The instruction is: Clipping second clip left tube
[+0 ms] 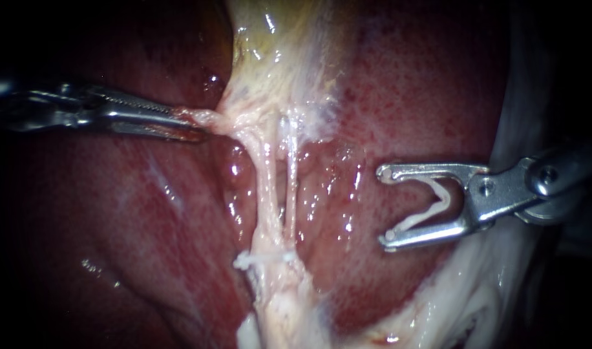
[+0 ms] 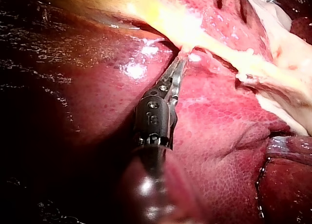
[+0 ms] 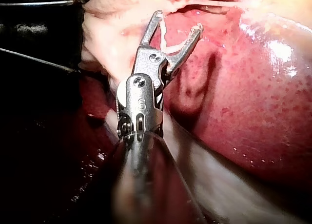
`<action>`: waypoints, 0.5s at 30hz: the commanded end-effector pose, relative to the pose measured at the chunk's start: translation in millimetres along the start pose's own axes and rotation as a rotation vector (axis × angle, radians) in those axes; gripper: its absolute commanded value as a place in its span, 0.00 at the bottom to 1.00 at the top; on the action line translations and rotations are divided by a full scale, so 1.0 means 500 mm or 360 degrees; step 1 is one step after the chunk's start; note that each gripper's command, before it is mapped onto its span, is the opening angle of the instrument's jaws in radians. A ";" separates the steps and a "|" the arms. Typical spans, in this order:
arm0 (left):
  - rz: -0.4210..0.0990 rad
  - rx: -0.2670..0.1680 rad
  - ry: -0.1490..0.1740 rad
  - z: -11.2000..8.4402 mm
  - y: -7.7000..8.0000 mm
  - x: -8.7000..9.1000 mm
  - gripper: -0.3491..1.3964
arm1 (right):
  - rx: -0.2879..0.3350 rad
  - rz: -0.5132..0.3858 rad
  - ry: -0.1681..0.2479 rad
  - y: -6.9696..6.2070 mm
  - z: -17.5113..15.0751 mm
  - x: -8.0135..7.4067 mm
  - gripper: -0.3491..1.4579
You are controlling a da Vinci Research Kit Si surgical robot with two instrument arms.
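A: Left?
B: Gripping pale tissue just below gallbladder with left instrument, jaws narrow.
A: Middle?
B: Seeing 2 strands over liver: left tube, right tube just beside.
A: Right?
B: Holding white clip in right instrument's wide jaws, well apart from left tube.

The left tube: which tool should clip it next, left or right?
Right. The right instrument holds a white clip between its spread jaws, facing the left tube. The left instrument is shut on tissue and carries no clip.
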 end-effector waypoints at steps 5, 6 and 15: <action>-0.0003 -0.0004 0.0000 -0.0010 0.0007 0.0007 0.00 | 0.0000 0.0000 0.0000 0.0000 0.0001 0.0000 0.47; -0.0004 -0.0005 0.0000 -0.0014 0.0010 0.0011 0.00 | 0.0000 0.0000 0.0000 0.0000 0.0001 0.0000 0.47; -0.0042 0.0024 0.0030 -0.0126 0.0004 0.0071 0.00 | 0.0000 0.0000 0.0000 0.0000 0.0002 0.0000 0.47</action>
